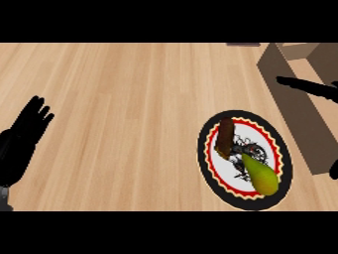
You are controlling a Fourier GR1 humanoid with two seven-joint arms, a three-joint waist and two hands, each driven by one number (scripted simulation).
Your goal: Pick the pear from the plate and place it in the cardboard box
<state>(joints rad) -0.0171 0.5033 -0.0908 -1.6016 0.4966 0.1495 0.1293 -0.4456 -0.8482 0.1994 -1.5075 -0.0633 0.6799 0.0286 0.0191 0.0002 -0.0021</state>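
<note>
1. The pear lay on the plate, at its lower right part, beside a brown item at the plate's upper left
2. The box stood just right of the plate
3. The right hand was spread open over the box, holding nothing
4. The left hand rested open, fingers up, well left of the plate

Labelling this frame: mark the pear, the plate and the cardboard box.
pear (pixel 260 174), head view, its wide lower body.
plate (pixel 207 167), head view, its dark left rim.
cardboard box (pixel 297 111), head view, its near side wall.
</note>
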